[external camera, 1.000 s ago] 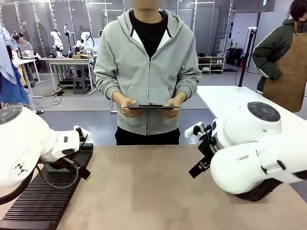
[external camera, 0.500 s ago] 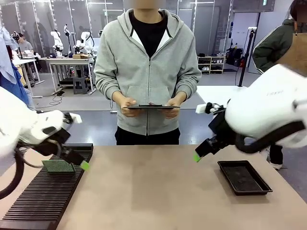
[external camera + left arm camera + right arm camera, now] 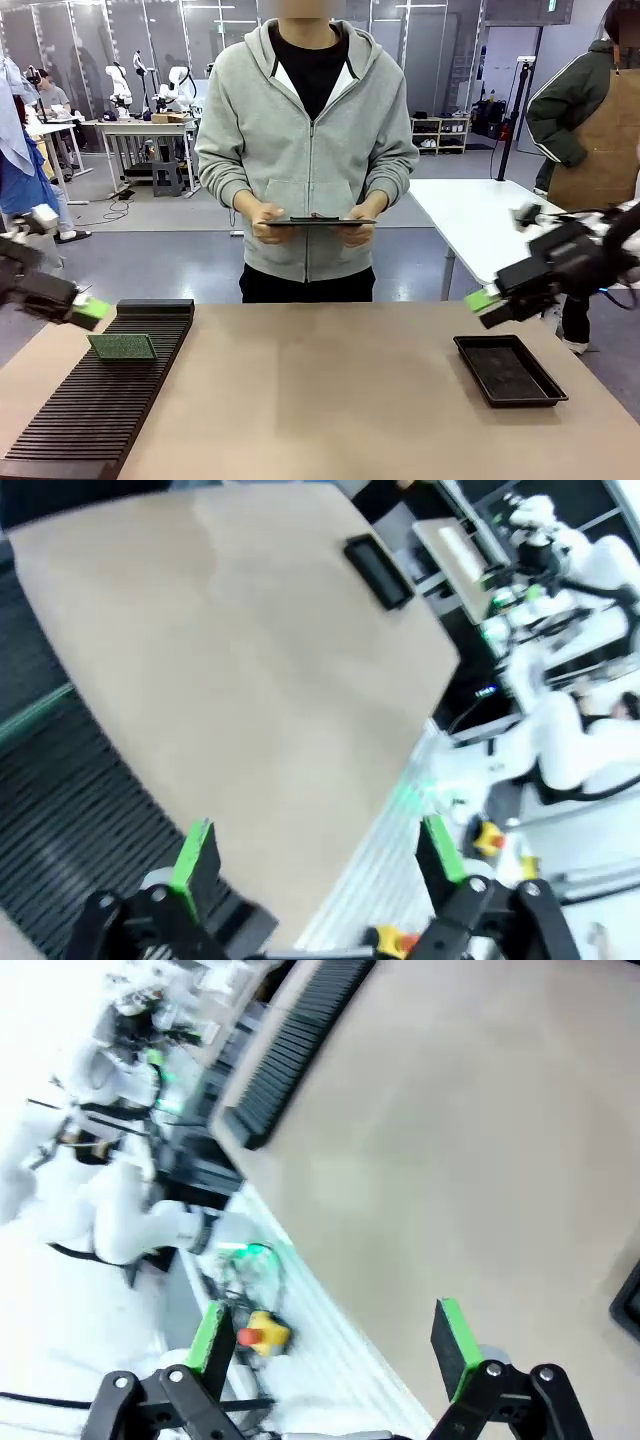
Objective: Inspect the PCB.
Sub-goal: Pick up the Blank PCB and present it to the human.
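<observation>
The PCB (image 3: 122,346), a small green board, stands upright in a slot of the black ribbed rack (image 3: 100,410) at the table's left. My left gripper (image 3: 88,308) hovers just left of the rack's far end, above and beside the board, apart from it. In the left wrist view the left gripper (image 3: 316,852) is open, with nothing between its green pads. My right gripper (image 3: 485,300) hangs over the table's right edge, above the black tray (image 3: 510,370). Seen from its own wrist, the right gripper (image 3: 332,1342) is open and empty too.
A person in a grey hoodie stands at the far side holding a dark tablet (image 3: 315,222) in both hands. The shallow black tray also appears small and far in the left wrist view (image 3: 378,570). The rack (image 3: 300,1040) shows across the table in the right wrist view.
Both arms have swung outward from the table's middle, the left to the left edge and the right to the right edge, uncovering the rack, the board and the tray. Both grippers stayed open.
</observation>
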You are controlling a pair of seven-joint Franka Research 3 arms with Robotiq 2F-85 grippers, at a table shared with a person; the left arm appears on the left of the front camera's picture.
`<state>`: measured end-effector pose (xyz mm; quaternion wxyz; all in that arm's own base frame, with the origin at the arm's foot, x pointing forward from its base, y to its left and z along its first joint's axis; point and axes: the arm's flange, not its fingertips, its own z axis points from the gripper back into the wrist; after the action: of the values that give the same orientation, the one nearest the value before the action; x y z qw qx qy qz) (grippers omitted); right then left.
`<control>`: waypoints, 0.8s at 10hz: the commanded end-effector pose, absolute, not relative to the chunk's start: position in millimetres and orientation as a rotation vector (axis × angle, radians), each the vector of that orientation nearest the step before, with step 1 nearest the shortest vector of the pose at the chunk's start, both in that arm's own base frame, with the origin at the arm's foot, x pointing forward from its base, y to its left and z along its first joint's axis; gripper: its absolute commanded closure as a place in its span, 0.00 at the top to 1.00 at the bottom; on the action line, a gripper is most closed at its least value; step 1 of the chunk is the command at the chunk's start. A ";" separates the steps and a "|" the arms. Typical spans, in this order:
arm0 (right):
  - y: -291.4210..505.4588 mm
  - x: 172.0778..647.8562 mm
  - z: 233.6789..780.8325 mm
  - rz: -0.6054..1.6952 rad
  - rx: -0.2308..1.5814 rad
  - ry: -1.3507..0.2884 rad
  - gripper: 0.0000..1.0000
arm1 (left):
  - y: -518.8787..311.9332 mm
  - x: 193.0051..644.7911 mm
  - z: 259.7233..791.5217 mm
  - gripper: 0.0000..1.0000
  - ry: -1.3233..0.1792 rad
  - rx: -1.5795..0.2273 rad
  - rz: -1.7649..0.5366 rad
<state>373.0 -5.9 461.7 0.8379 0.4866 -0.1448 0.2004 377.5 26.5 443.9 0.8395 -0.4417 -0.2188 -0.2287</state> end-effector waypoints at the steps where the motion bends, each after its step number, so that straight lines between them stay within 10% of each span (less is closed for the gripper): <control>1: -48.8 371.0 444.0 0.319 1.154 -0.313 1.00 | 65.9 375.6 424.3 1.00 -0.433 -1.056 -0.434; 8: -181.2 295.6 393.1 0.129 1.335 -0.419 1.00 | 196.4 307.5 388.3 1.00 -0.557 -1.292 -0.318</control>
<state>298.8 -174.8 400.0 0.7738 0.6048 -0.1819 0.0486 298.9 188.8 388.0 0.7628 -0.5769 -0.2549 -0.1427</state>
